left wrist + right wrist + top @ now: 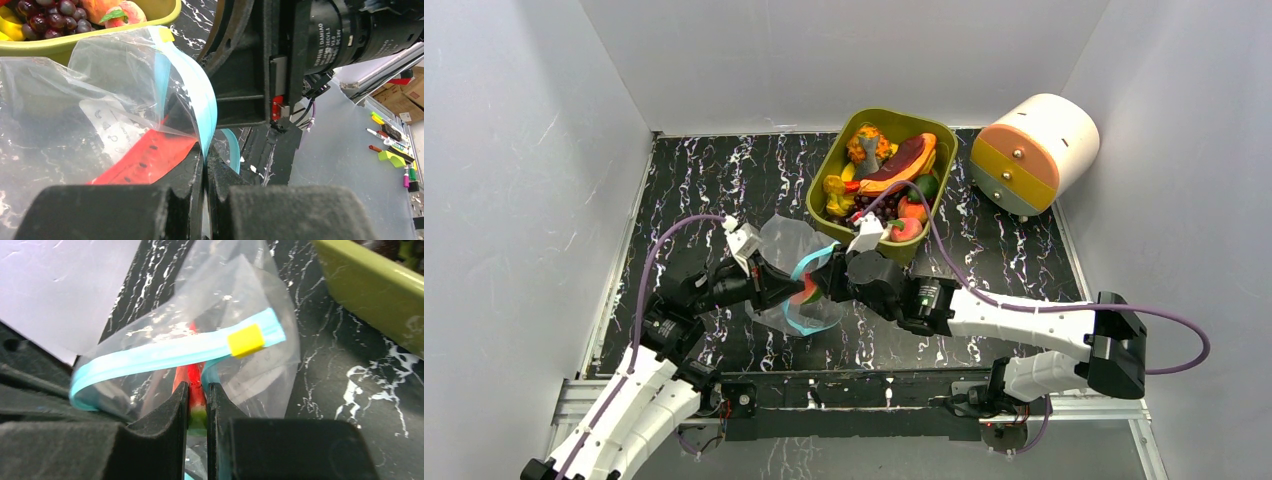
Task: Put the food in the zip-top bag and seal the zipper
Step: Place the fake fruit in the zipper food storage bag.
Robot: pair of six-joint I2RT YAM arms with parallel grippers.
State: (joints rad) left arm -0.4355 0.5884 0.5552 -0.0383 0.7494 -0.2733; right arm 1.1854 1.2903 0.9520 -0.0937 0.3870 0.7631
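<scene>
Pinching zipper [202, 107] (L gripper [206, 167]), melon wedge [193, 374] (R gripper [198, 392]).

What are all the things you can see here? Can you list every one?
zip-top bag: one, clear, mid-table between the pincers
zipper strip: one, teal-blue, along the bag's mouth
slider: one, yellow, on the zipper strip
watermelon wedge: one, red with a green rind, reaching into the bag's mouth
tub: one, olive green, behind the bag
toy foods: many, purple, orange, yellow and green, heaped in the tub
round drawer box: one, cream with orange and yellow fronts, far right corner
table: one, black with white veins
left pincer: one, black, shut on the zipper strip
right pincer: one, black, shut on the watermelon wedge
</scene>
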